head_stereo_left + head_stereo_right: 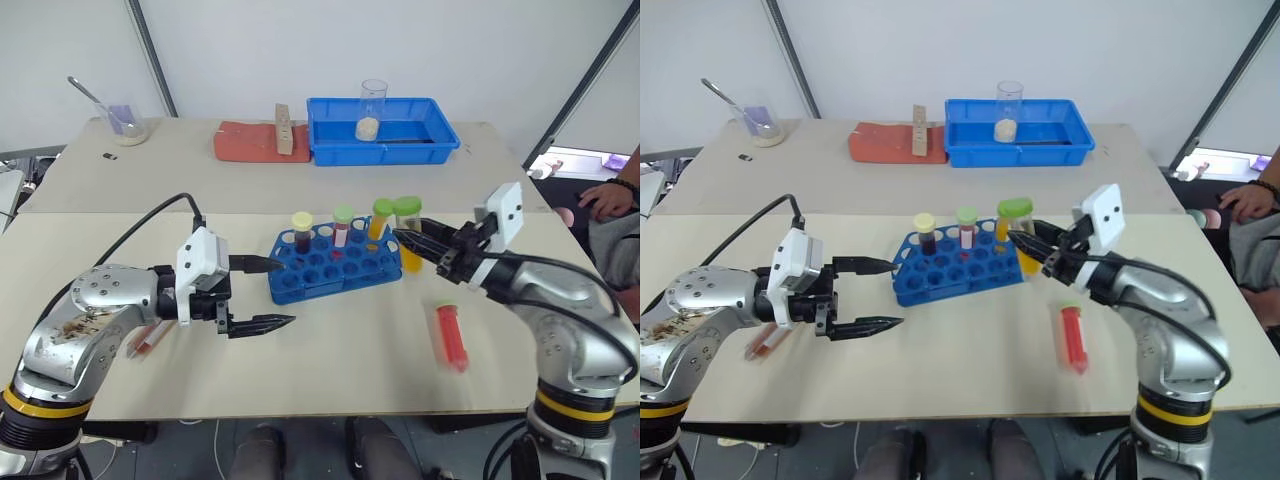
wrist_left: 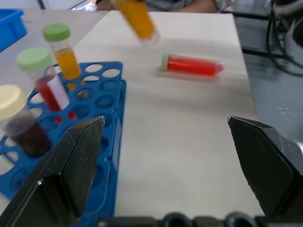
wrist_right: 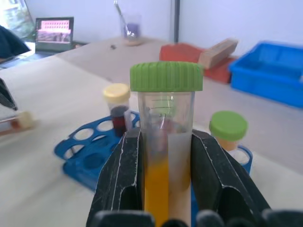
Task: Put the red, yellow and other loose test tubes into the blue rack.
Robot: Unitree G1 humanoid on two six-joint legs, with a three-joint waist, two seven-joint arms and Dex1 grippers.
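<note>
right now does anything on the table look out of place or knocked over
Two tubes lie flat on the table rather than standing in the blue rack: a red tube to the rack's right, and a pale-capped tube under the left arm. Nothing looks spilled or broken.

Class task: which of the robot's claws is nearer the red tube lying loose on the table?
Right. The right claw, gripping a yellow tube, hovers just behind the red tube; the left claw is across the rack.

Pale table (image 1: 330, 350) with blue rack (image 1: 335, 268), loose red tube (image 1: 452, 338), blue tray (image 1: 380, 135), red pad (image 1: 245, 141).
</note>
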